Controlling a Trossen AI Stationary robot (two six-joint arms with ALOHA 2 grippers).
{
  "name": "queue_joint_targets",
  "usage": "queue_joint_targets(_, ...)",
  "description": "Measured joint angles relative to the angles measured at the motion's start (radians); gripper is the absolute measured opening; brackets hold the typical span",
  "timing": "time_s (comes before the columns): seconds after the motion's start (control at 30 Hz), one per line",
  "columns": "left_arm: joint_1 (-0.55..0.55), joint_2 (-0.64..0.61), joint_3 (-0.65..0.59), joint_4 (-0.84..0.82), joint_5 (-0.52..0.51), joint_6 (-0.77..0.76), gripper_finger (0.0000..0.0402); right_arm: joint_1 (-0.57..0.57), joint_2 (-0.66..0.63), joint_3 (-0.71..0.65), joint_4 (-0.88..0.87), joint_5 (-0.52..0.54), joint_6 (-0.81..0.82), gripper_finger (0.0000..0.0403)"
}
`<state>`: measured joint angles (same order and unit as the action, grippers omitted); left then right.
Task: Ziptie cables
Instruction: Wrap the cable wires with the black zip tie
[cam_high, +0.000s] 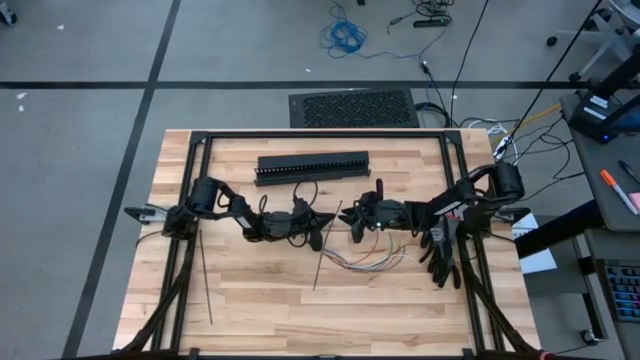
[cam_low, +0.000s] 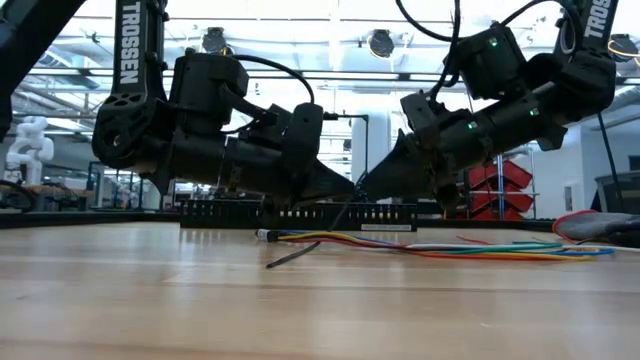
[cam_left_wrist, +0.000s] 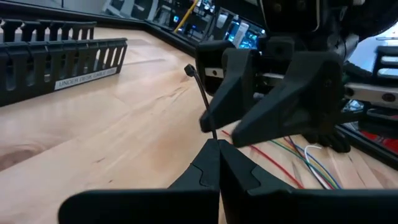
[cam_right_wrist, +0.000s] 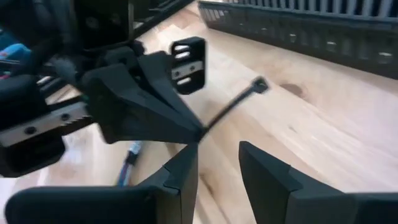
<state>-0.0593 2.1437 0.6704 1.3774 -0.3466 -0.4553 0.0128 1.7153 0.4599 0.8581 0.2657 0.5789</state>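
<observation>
left gripper (cam_left_wrist: 217, 149) clamped on a ziptie (cam_left_wrist: 200, 93), its head rising toward the right gripper (cam_right_wrist: 214, 155), whose fingers stand apart just beside the strip; cables (cam_high: 365, 262) lie below.

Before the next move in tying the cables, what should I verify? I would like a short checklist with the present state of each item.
1. Left tool shut on the ziptie: ok.
2. Right tool open, close to the ziptie's head: ok.
3. Ziptie looped around the cables: not ok, it is straight.
4. Ziptie's lower end under the cables: cannot tell.
5. Spare ziptie lies apart from both tools: ok.
</observation>
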Motion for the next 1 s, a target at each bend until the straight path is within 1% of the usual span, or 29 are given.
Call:
queue_joint_targets(0.1,0.000,0.000,0.000,0.000,-0.002,0.000,0.0000,0.000,0.000,0.000,0.007,0.021,-0.009,0.0109)
queue_joint_targets(0.43,0.000,0.000,0.000,-0.001,-0.003,0.000,0.0000,-0.016,0.000,0.004,0.040,0.019,-0.025,0.0107)
queue_joint_targets(0.53,0.000,0.000,0.000,-0.001,-0.003,0.000,0.0000,-0.030,0.000,0.006,0.047,0.020,-0.039,0.0094)
queue_joint_targets(0.8,0.000,0.000,0.000,-0.002,-0.003,0.000,0.0000,-0.040,0.000,0.007,0.055,-0.004,-0.048,0.0041)
queue_joint_targets(0.9,0.000,0.000,0.000,-0.002,-0.003,0.000,0.0000,-0.040,0.000,0.008,0.058,-0.010,-0.049,0.0033)
queue_joint_targets(1.0,0.000,-0.001,0.000,0.003,-0.003,0.000,0.0000,-0.040,0.000,0.008,0.058,-0.010,-0.053,0.0033)
